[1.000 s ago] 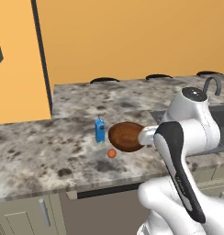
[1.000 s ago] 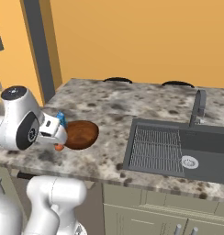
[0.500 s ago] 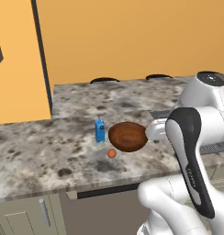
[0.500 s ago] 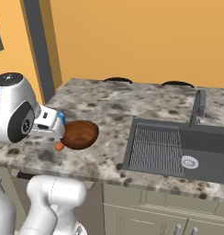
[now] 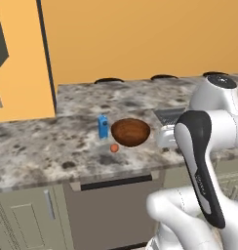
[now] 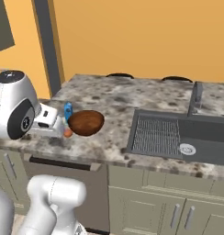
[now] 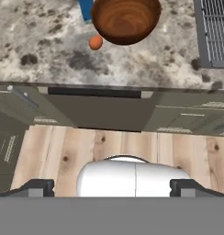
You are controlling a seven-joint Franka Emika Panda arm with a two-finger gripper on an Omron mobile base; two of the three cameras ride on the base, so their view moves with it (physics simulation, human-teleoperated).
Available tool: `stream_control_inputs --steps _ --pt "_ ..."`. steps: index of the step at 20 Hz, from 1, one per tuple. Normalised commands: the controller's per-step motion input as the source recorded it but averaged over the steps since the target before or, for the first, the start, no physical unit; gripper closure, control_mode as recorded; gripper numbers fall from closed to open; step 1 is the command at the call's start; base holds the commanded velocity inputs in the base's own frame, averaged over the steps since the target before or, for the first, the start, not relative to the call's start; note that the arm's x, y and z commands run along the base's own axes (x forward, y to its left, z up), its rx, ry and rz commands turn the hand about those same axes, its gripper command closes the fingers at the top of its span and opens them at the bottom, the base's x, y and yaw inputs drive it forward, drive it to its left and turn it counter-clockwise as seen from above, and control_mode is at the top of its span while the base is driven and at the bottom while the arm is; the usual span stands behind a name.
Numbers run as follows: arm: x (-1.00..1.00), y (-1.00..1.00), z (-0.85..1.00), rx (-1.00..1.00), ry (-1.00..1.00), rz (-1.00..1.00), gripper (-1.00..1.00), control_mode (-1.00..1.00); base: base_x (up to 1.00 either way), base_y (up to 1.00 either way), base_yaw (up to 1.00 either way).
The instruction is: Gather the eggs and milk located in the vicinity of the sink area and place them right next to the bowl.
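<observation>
The reddish-brown wooden bowl point(image 5: 130, 132) point(image 6: 86, 122) point(image 7: 125, 18) stands near the counter's front edge. The blue milk carton point(image 5: 103, 126) point(image 6: 68, 110) point(image 7: 85, 8) is upright just beside the bowl's left side. An orange-brown egg point(image 5: 114, 148) point(image 6: 68, 133) point(image 7: 95, 42) lies on the counter in front of the carton, close to the bowl. The pale yellow egg is out of view. My gripper point(image 7: 113, 188) hangs open and empty, out past the counter's front edge and above the floor. The sink point(image 6: 178, 135) point(image 7: 215, 32) point(image 5: 169, 114) lies to the bowl's right.
A speckled stone counter point(image 5: 52, 146) point(image 6: 114, 98) runs along an orange wall, with pale grey-green cabinet fronts point(image 7: 104, 112) below and wooden floor point(image 7: 54, 151) under the hand. My own white arm point(image 5: 204, 146) rises close to the right of the bowl.
My arm's upper joints have lifted and swung, and the hand has drawn back a little from the bowl. Bowl, carton and egg have stayed put.
</observation>
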Motion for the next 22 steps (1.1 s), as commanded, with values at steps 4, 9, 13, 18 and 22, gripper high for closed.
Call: stream_control_inputs --steps 4,9,13,18,22 --pt "0.00 0.00 0.00 0.00 0.00 0.00 -1.00 1.00 -0.86 0.02 0.01" --pt "0.00 0.00 0.00 0.00 0.00 0.00 -1.00 1.00 -0.05 0.00 0.26" --pt "0.00 0.00 0.00 0.00 0.00 0.00 -1.00 1.00 0.00 0.16 0.40" --pt "0.00 0.00 0.00 0.00 0.00 0.00 -1.00 1.00 -0.16 -0.23 0.21" --pt "0.00 0.00 0.00 0.00 0.00 0.00 -1.00 1.00 -0.33 -0.93 -0.02"
